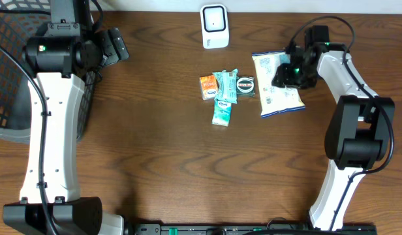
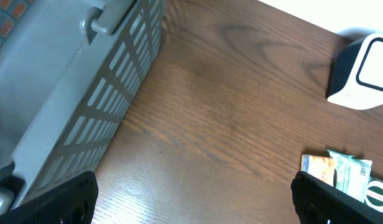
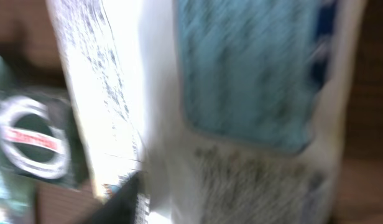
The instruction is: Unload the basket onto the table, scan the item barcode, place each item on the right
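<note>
While right fingers (image 1: 286, 73) hang over white bag (image 1: 282, 99), grip unclear, left fingers (image 1: 115, 44) wide open, empty.

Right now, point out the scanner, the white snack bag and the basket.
scanner (image 1: 215, 25): overhead view, front face.
white snack bag (image 1: 283, 100): overhead view, lower half.
basket (image 2: 104, 96): left wrist view, slatted side wall.
</note>
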`<state>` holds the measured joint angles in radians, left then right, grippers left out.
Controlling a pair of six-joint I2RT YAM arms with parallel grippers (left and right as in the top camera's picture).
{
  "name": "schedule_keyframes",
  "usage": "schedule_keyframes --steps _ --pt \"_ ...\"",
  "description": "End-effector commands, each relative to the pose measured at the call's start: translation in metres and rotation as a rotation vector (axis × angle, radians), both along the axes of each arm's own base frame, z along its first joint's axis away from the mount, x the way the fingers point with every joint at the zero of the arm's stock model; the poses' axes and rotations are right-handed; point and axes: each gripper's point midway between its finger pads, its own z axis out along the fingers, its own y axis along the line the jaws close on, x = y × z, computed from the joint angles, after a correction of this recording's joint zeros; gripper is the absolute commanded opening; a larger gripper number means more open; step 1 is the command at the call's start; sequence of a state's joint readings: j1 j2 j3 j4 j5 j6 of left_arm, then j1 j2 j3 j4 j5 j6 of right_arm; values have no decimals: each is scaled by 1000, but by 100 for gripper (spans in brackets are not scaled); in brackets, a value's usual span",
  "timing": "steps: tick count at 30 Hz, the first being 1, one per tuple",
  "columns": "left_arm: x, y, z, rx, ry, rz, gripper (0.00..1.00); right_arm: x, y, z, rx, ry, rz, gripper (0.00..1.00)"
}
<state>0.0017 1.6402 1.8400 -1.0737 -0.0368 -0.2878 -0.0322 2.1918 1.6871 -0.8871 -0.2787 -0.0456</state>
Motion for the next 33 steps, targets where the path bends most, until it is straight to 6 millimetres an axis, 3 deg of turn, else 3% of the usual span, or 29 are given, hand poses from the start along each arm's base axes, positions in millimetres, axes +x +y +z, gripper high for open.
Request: schedule_keyframes --steps 1,5,12,16,18,20,21,22,26,33 --pt "0 2 1 12 0 10 98 -6 -18 -8 -92 14 56 70" --pt "0 2 1 12 0 10 98 -8 -17 -11 -84 22 61 76" --pt "0 2 1 12 0 10 98 -20 9 -26 70 43 82 79" --pt "0 2 1 12 0 10 98 -25 29 -35 201 21 97 56" --pt "0 2 1 12 0 10 98 -28 35 -35 251 19 101 37" --pt "0 2 1 12 0 10 98 -28 41 -31 299 15 103 10" --pt "0 2 1 12 0 10 98 -28 45 -27 334 11 101 1" --pt "0 2 1 12 0 10 98 -26 47 -23 362 9 95 1" --pt "0 2 1 12 0 10 98 -11 55 8 532 -24 46 1" --pt "0 2 1 12 0 10 98 20 53 118 972 -149 40 1"
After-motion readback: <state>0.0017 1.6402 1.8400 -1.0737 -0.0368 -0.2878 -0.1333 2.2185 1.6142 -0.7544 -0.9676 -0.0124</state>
